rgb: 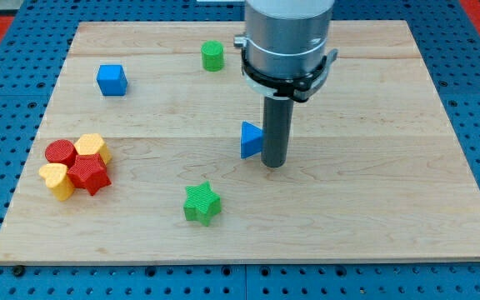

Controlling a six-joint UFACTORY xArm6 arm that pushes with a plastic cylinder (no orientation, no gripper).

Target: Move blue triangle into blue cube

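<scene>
The blue triangle (250, 140) lies near the middle of the wooden board (373, 208). My tip (273, 164) stands right against the triangle's right side, touching or nearly touching it. The blue cube (112, 80) sits far off toward the view's upper left, well apart from the triangle. The rod hangs from the arm's grey body (287, 37) at the view's top.
A green cylinder (212, 56) stands at the top, left of the arm. A green star (202, 203) lies below the triangle. At the left a cluster holds a red cylinder (59, 152), a red star (88, 174) and a yellow heart and a yellow hexagon.
</scene>
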